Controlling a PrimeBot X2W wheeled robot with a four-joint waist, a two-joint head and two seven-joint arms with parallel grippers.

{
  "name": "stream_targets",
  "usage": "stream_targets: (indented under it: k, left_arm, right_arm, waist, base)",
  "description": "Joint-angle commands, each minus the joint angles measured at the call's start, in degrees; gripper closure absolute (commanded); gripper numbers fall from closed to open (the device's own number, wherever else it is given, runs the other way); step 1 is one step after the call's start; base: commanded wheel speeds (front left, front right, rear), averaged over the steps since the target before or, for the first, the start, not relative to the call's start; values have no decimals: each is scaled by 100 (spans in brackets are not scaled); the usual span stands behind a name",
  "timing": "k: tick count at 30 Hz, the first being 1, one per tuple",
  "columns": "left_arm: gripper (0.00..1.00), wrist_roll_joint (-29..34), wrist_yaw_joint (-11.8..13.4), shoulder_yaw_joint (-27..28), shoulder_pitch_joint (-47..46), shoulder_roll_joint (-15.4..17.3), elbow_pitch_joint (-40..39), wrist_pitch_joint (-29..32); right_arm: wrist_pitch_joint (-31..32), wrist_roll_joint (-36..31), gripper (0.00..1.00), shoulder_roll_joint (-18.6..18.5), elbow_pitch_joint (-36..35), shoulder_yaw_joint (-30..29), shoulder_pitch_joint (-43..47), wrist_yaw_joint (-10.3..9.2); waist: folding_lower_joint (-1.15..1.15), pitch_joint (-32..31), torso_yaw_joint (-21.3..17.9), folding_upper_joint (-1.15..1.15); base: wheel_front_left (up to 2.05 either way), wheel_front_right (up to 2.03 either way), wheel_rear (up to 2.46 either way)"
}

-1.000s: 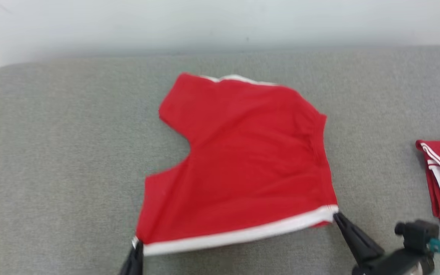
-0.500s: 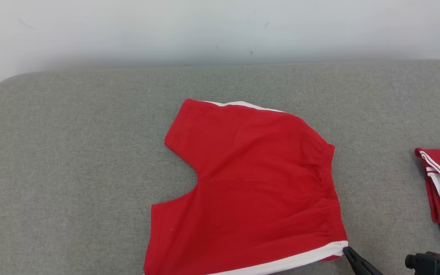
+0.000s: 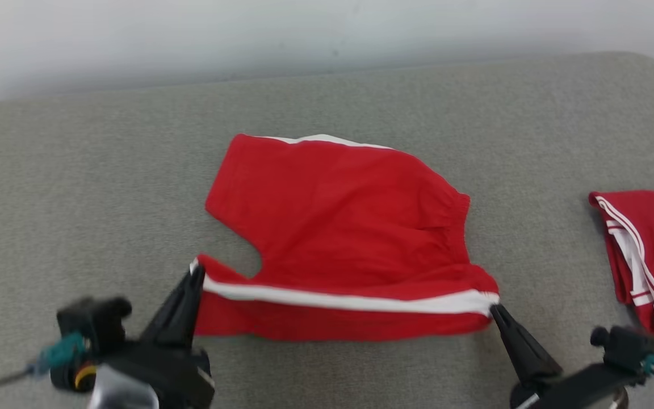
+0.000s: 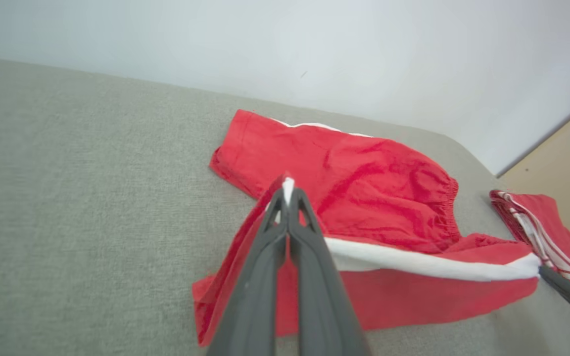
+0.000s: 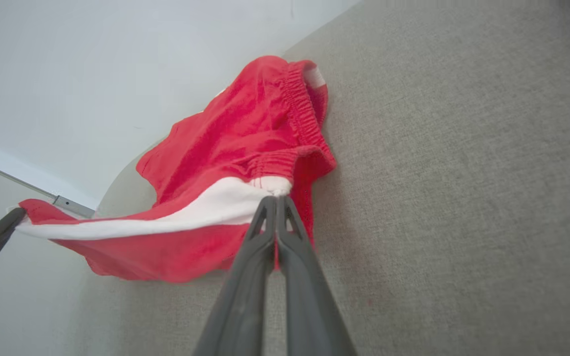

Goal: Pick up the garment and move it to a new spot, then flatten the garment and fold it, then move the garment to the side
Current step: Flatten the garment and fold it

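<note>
A grey padded surface (image 3: 77, 170) carried two things. Some red shorts (image 3: 332, 216) lay near the middle, a folded red garment (image 3: 653, 244) further right.

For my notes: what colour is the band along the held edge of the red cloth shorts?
The band is white; the left wrist view shows it best.

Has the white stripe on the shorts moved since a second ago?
Yes. The white stripe has been lifted toward the wall, now level with the crotch of the shorts.

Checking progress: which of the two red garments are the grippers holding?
The middle garment, its white-striped edge pinched by the left gripper and right gripper; the folded garment at right lies untouched.
</note>
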Motion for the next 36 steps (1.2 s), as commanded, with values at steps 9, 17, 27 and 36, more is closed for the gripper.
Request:
stream_targets:
  k: [9, 17, 27, 36]
  left_arm:
    - [100, 28, -311, -1, -2323, 146, 1669, 388]
    - [100, 130, -387, 96, -3993, 205, 3408, 276]
    - [100, 305, -426, 76, -5457, 273, 5380, -14]
    - [100, 384, -378, 18, -6124, 300, 6680, -332]
  right_arm:
    - [-305, -133, 100, 759, 498, -148, -1353, -2]
    - [-626, -129, 100, 1106, 1044, 217, -2342, -2]
    - [-1131, 270, 100, 1284, 1751, 767, -3347, -2]
    - [-1359, 710, 73, 1276, 2500, 1259, -4017, -2]
  waist:
    - [-1, 579, -555, 0]
    - [-1, 1004, -846, 0]
    - [-1, 1416, -1268, 0]
    - [-1, 1587, -1395, 0]
  base:
    - [0, 0, 0]
    - [0, 0, 0]
    - [0, 0, 0]
    - [0, 0, 0]
